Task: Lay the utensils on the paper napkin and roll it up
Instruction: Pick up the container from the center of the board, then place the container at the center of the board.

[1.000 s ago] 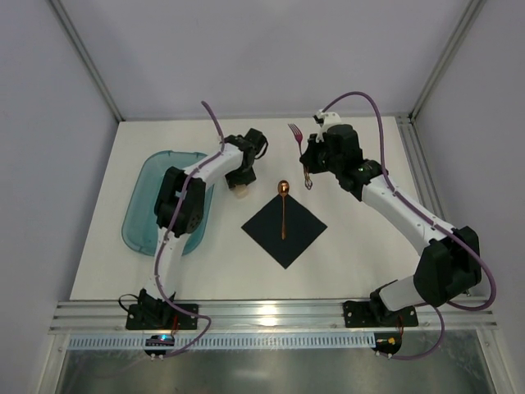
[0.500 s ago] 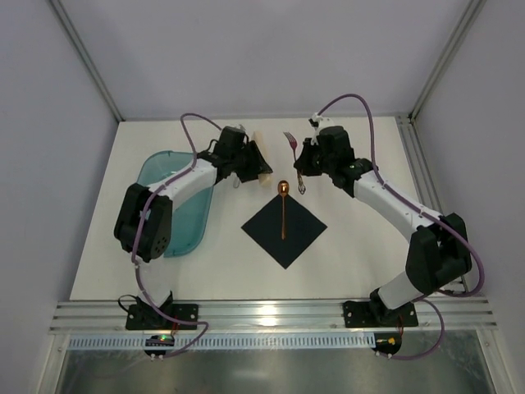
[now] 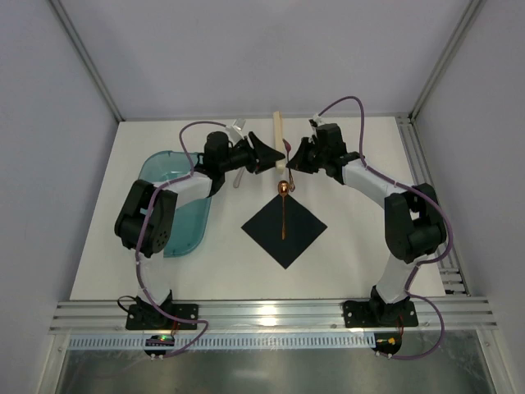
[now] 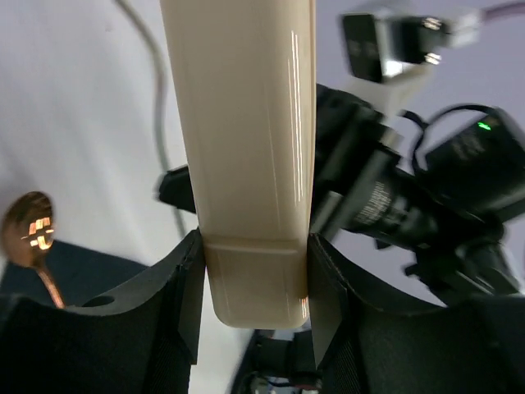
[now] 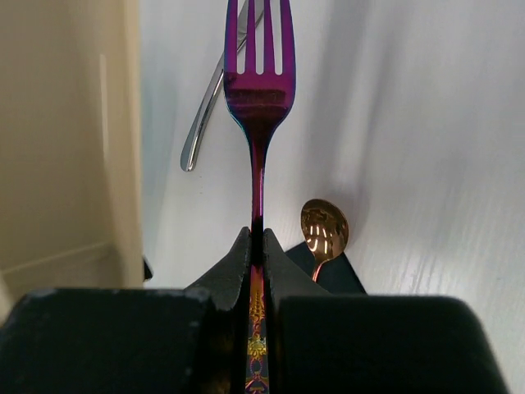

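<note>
The dark navy paper napkin [image 3: 285, 228] lies as a diamond at mid-table. A copper spoon [image 3: 284, 203] rests on it, with its bowl [image 5: 324, 227] just past the far corner. My right gripper [image 5: 257, 246] is shut on the handle of an iridescent purple fork [image 5: 259, 70], tines pointing away. In the top view it [image 3: 293, 162] hovers just beyond the spoon's bowl. Facing it from the left, my left gripper [image 3: 276, 155] is shut on a cream flat bar [image 4: 246, 156] that points about level toward the far edge. Both grippers' tips are close together.
A translucent teal tub [image 3: 156, 205] sits at the left under the left arm. In the right wrist view a slim silver handle [image 5: 201, 123] shows behind the fork. The cage's grey walls stand close behind the table's far edge.
Both grippers have swung inward to meet above the spoon's bowl. The left one carried the cream bar right and turned it toward the far edge. The right one brought the fork left.
</note>
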Controlling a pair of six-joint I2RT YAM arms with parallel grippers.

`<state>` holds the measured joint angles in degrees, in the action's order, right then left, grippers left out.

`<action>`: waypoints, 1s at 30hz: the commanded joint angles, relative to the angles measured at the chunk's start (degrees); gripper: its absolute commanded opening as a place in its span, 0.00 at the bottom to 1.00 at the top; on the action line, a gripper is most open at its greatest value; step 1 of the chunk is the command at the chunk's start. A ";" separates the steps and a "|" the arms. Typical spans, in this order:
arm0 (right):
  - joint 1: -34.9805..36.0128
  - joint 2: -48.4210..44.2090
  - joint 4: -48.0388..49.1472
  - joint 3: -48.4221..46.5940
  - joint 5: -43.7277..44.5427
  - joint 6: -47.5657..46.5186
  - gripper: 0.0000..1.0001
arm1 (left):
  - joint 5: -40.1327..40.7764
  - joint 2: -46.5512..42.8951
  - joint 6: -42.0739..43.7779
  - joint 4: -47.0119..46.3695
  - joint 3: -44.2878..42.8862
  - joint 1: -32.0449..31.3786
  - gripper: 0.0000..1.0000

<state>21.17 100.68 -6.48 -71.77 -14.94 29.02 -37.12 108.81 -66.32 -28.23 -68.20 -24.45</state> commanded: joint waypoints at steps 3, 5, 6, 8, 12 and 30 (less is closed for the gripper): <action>0.10 3.46 6.22 -4.43 -5.45 4.38 0.04 | -9.10 6.04 -14.95 -27.63 2.37 1.77 0.02; 0.10 4.43 6.13 -5.48 -5.54 4.56 0.04 | -8.76 7.63 -18.21 -32.13 3.69 2.99 0.03; 0.01 5.04 6.13 -5.92 -6.06 4.56 0.04 | -8.41 9.47 -19.79 -37.37 4.65 3.35 0.03; 0.10 6.54 8.04 -6.80 -6.77 4.82 0.04 | -8.67 11.58 -24.96 -42.85 4.92 4.05 0.03; 0.01 8.30 7.80 -8.21 -6.51 4.30 0.04 | -9.28 15.02 -27.46 -46.22 4.05 3.97 0.04; -0.60 11.11 6.83 -10.85 -6.59 3.24 0.04 | -8.06 19.24 -25.52 -37.61 1.14 3.44 0.30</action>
<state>20.75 111.92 -2.46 -79.61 -20.73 32.80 -44.84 126.93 -92.62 -66.70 -65.71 -20.58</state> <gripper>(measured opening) 0.054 0.492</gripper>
